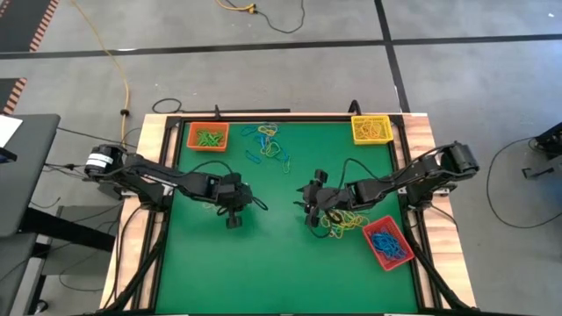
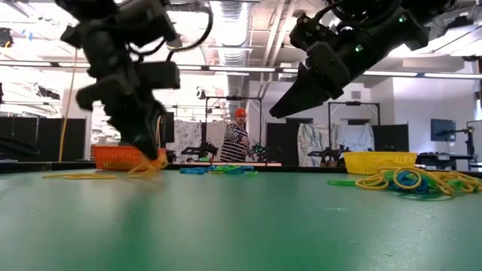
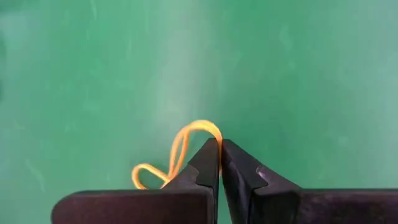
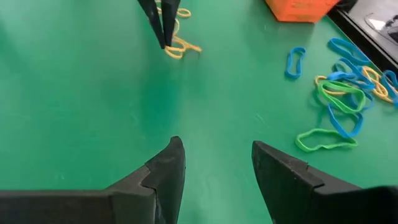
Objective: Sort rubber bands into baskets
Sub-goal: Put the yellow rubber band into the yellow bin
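The left gripper [image 3: 219, 163] is seen down on the green felt-like table mat [image 1: 263, 254], its dark tapered fingers clenched together on a thin yellow rubber band [image 3: 180, 149], which is pinched at the tips and left curling in a loose loop against the mat. In the high view this gripper [image 1: 234, 217] is placed left of centre.

The right gripper [image 4: 214, 165] is held above the mat with its blunt dark fingers spread apart and nothing between them; in the high view it [image 1: 313, 211] is found right of centre, just beside a tangled pile of yellow, blue and green bands [image 1: 344, 220].

A second loose cluster of thin loops [image 1: 270, 143], mostly blue with yellow and green, is spread near the far edge of the mat.

Three shallow rectangular plastic baskets are set at the mat's edges: an orange basket [image 1: 208, 136] at the far left with green bands inside, a yellow basket [image 1: 371, 129] at the far right with yellow bands inside, and a red basket [image 1: 387, 243] at the near right, tilted, with blue bands inside.

A person in a striped top [image 2: 237, 141] is visible in the room behind.
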